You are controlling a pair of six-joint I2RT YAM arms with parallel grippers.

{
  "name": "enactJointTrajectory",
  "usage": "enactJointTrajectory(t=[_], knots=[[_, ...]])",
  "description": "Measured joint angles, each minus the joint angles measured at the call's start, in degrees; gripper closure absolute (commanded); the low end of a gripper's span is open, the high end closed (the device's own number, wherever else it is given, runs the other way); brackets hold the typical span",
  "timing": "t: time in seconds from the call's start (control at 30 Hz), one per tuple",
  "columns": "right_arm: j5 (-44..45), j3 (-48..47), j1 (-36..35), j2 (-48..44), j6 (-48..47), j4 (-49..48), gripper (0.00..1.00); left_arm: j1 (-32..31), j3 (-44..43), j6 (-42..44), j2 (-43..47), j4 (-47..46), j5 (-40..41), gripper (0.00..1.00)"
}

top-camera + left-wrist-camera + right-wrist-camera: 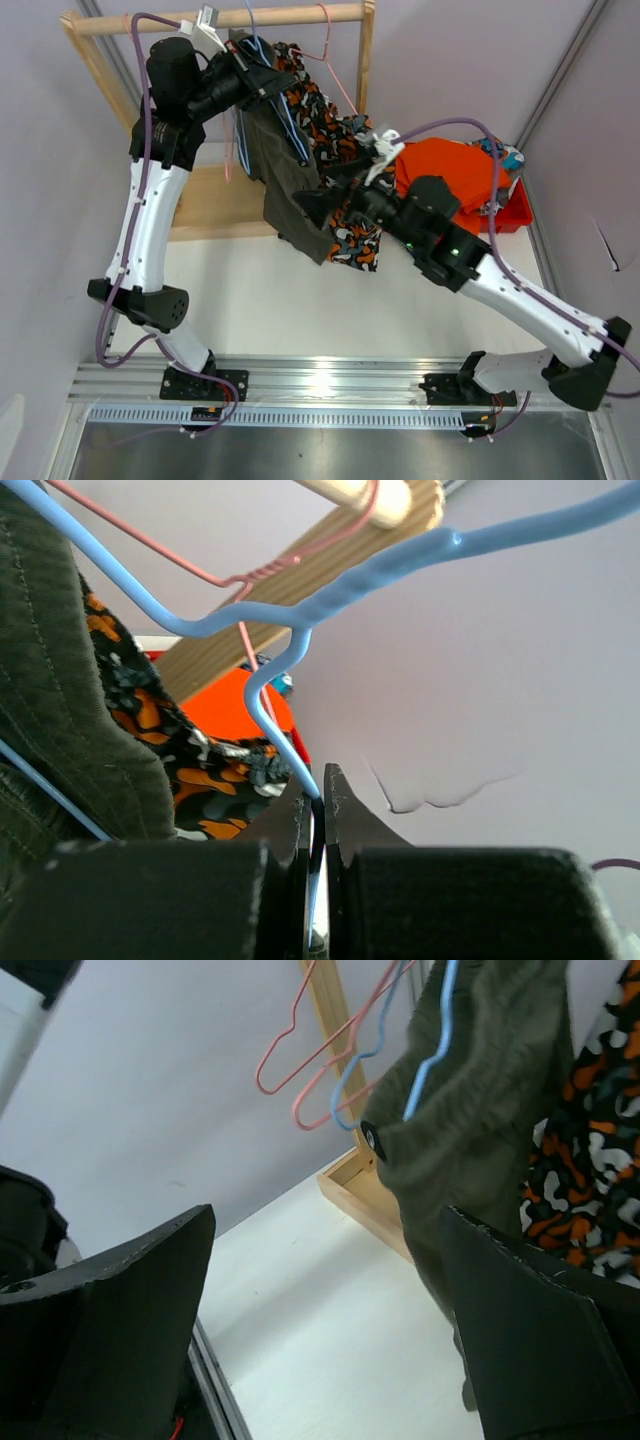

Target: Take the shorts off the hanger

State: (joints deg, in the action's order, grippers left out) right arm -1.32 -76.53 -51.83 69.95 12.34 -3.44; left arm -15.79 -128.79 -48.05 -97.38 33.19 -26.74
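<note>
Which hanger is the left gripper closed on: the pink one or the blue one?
The light blue wire hanger: its wire runs down into the shut left gripper and is pinched there, while the pink hanger hangs free from the wooden rail.

Your right claw (pixel 328 1235) gapes wide over the white bench (pixel 330 1360). Olive shorts (pixel 480 1130) hang on a blue hanger (pixel 432 1060) just ahead, with blotch-print shorts (pixel 590 1150) beside them and pink hangers (pixel 310 1060) further back.

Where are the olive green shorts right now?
In the top view's centre, the olive green shorts hang on the blue hanger that the left gripper pinches, under the wooden rail, left of the blotch-print shorts, with the open right gripper close by.
</note>
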Motion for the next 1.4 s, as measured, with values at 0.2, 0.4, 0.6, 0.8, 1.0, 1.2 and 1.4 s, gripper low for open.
enactJointTrajectory(t=[0.2, 0.4, 0.6, 0.8, 1.0, 1.2, 1.4], knots=[[3.41, -2.93, -3.02, 9.86, -1.95, -2.12, 0.01, -0.02, 0.00, -2.12, 0.85, -0.09, -1.90, 1.00], [5.66, -2.93, -3.58, 14.23, -1.62, -3.02, 0.01, -0.02, -0.76, -4.61, 1.18, -0.04, -4.39, 1.00], [7.13, -2.60, -5.35, 14.75, -1.66, -5.81, 0.95, 0.02, -0.79, -5.95, 2.89, -0.09, -5.75, 1.00], [10.12, 6.23, -9.55, 12.24, -0.22, -9.11, 1.00, 1.70, -1.20, -8.13, 4.52, -0.48, -8.57, 1.00], [18.47, 19.10, -18.05, 4.39, 1.49, -12.11, 1.00, 3.82, -1.20, -13.62, 5.46, 2.60, -14.12, 1.00], [21.99, 19.43, -16.98, 3.30, 0.83, -13.70, 1.00, 3.74, 14.38, -20.13, 12.59, -6.93, -17.92, 1.00], [17.33, 2.69, -6.97, 15.85, -1.75, -10.95, 1.00, 3.65, 35.58, -25.90, 25.77, -20.28, -17.05, 1.00]])
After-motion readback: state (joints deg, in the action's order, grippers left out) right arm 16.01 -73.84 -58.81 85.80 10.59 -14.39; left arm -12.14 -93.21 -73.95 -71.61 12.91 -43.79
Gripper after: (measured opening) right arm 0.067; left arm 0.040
